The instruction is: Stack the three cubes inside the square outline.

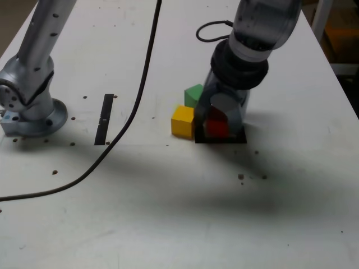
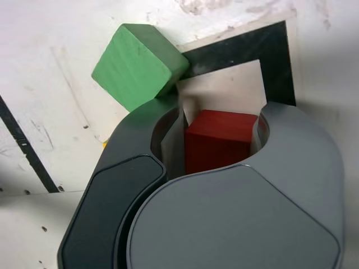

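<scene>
My gripper (image 1: 217, 116) is shut on the red cube (image 1: 216, 126), with one finger on each side of it in the wrist view. The cube (image 2: 219, 140) is down inside the square outline (image 2: 277, 61), whose black tape shows along the cube's near side (image 1: 221, 140) in the exterior view. I cannot tell whether the cube rests on the table. The yellow cube (image 1: 183, 120) stands just outside the outline on the exterior view's left. Behind it, the green cube (image 1: 194, 94) sits at the outline's far corner. In the wrist view the green cube (image 2: 140, 64) lies against one gripper finger (image 2: 134, 168).
A straight black strip (image 1: 104, 119) lies further to the exterior view's left. A black cable (image 1: 140, 84) runs across the table past it. The arm's base (image 1: 31, 109) stands at the far left. The table's right edge (image 1: 342, 84) is close behind the arm.
</scene>
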Controlling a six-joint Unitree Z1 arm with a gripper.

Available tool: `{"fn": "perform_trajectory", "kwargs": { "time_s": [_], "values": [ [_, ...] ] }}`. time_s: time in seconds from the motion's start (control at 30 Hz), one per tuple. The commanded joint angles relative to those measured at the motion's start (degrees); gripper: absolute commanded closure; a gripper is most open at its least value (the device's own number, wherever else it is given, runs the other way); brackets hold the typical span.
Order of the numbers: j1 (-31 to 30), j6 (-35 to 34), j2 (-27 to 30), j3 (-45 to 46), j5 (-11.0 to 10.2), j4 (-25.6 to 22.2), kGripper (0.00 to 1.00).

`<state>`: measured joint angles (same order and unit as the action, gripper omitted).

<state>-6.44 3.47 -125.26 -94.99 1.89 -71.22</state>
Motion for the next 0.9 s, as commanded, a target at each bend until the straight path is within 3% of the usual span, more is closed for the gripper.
{"fn": "perform_trajectory", "kwargs": {
  "time_s": [0.0,0.17,0.23,0.3,0.37,0.5,0.7,0.87],
  "values": [
    [0.4,-0.7,-0.4,0.3,-1.2,-1.5,0.75],
    [0.5,-1.3,-0.7,0.3,-1.7,-2.9,0.73],
    [0.5,-1.6,-0.7,0.0,-1.4,-3.1,0.66],
    [0.5,-1.9,-0.7,-0.4,-1.3,-3.3,0.57],
    [0.3,-2.1,-0.5,-1.5,-1.3,-3.5,0.35],
    [0.1,-2.1,-0.3,-2.1,-1.3,-3.5,0.18],
    [0.1,-2.6,0.2,-0.8,-1.2,-4.1,0.04],
    [-0.4,-3.3,3.1,-0.7,-2.0,-6.0,0.00]
  ]
}}
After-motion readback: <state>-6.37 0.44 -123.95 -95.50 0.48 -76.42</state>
